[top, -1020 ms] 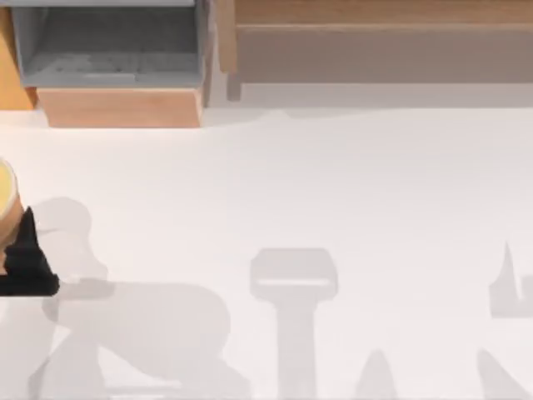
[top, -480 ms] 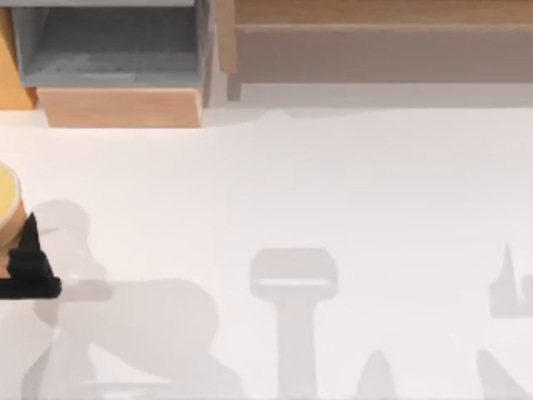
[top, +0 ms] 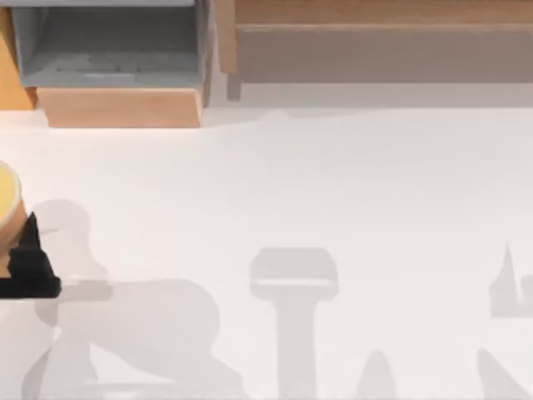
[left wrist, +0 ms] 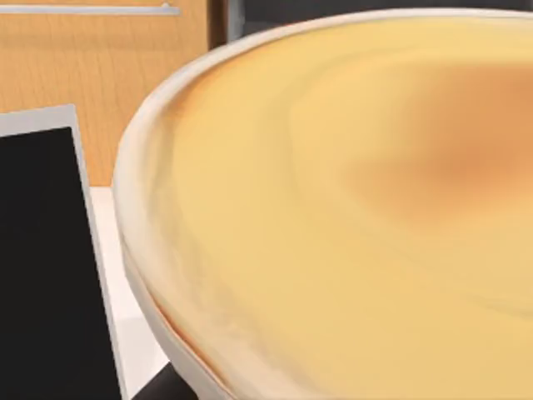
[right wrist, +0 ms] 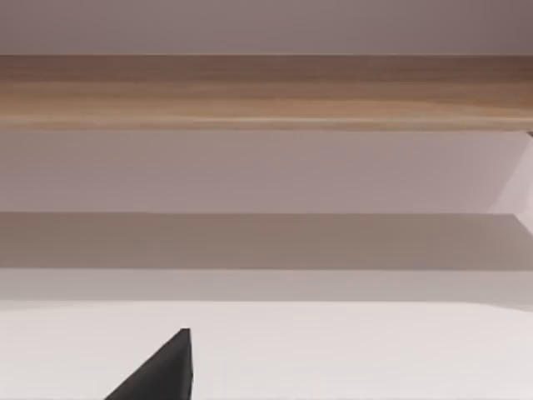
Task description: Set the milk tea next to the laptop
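Standing upright at the far left edge of the white table [top: 333, 183], the milk tea [top: 7, 208], a tapered orange-tan cup w/ pale rim & flat yellow-orange top, had its long axis vertical, top facing up; partly cut off by the top view's edge. The left gripper [top: 25, 262], black, sat just beside the cup on its near side, touching or nearly so; whether its fingers clenched the cup couldn't be told. In the left wrist view the cup's top loomed close, w/ a dark laptop screen w/ pale frame [left wrist: 46, 267] just beside it & an orange wood panel [left wrist: 100, 75] behind. At the table's back: a grey open box on a wood base [top: 112, 50] at left, a long wood shelf [top: 375, 42] at right. One black fingertip of the right gripper [right wrist: 162, 371] showed over the table, facing that shelf; its jaw state unclear. Vs 0.5 s earlier, cup & left gripper sat unchanged.
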`<action>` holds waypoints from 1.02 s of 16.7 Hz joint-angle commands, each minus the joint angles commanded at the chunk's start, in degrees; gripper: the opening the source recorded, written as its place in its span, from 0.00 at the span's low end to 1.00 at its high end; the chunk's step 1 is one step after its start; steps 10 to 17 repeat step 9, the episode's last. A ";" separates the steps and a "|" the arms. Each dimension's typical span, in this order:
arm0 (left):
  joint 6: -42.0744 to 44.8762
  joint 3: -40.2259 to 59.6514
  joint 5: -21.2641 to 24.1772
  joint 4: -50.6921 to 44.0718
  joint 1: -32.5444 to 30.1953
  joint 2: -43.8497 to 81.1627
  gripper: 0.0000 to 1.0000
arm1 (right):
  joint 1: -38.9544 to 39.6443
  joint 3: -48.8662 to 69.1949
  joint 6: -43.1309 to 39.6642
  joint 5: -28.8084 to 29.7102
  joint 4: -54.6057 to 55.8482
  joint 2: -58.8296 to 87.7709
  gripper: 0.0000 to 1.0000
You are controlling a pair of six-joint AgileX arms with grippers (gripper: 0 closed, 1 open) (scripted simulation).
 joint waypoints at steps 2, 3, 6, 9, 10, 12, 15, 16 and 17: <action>0.00 0.00 0.00 0.00 0.00 0.00 0.90 | 0.00 0.00 0.00 0.00 0.00 0.00 1.00; 0.00 0.00 0.00 0.00 0.00 0.00 0.98 | 0.00 0.00 0.00 0.00 0.00 0.00 1.00; 0.00 0.00 0.00 0.00 0.00 0.00 1.00 | 0.00 0.00 0.00 0.00 0.00 0.00 1.00; 0.00 0.00 0.00 0.00 0.00 0.00 1.00 | 0.00 0.00 0.00 0.00 0.00 0.00 1.00; 0.00 0.00 0.00 0.00 0.00 0.00 1.00 | 0.00 0.00 0.00 0.00 0.00 0.00 1.00; 0.00 0.00 0.00 0.00 0.00 0.00 1.00 | 0.00 0.00 0.00 0.00 0.00 0.00 1.00; 0.00 0.00 0.00 0.00 0.00 0.00 1.00 | 0.00 0.00 0.00 0.00 0.00 0.00 1.00; 0.00 0.00 0.00 0.00 0.00 0.00 1.00 | 0.00 0.00 0.00 0.00 0.00 0.00 1.00; 0.00 0.00 0.00 0.00 0.00 0.00 1.00 | 0.00 0.00 0.00 0.00 0.00 0.00 1.00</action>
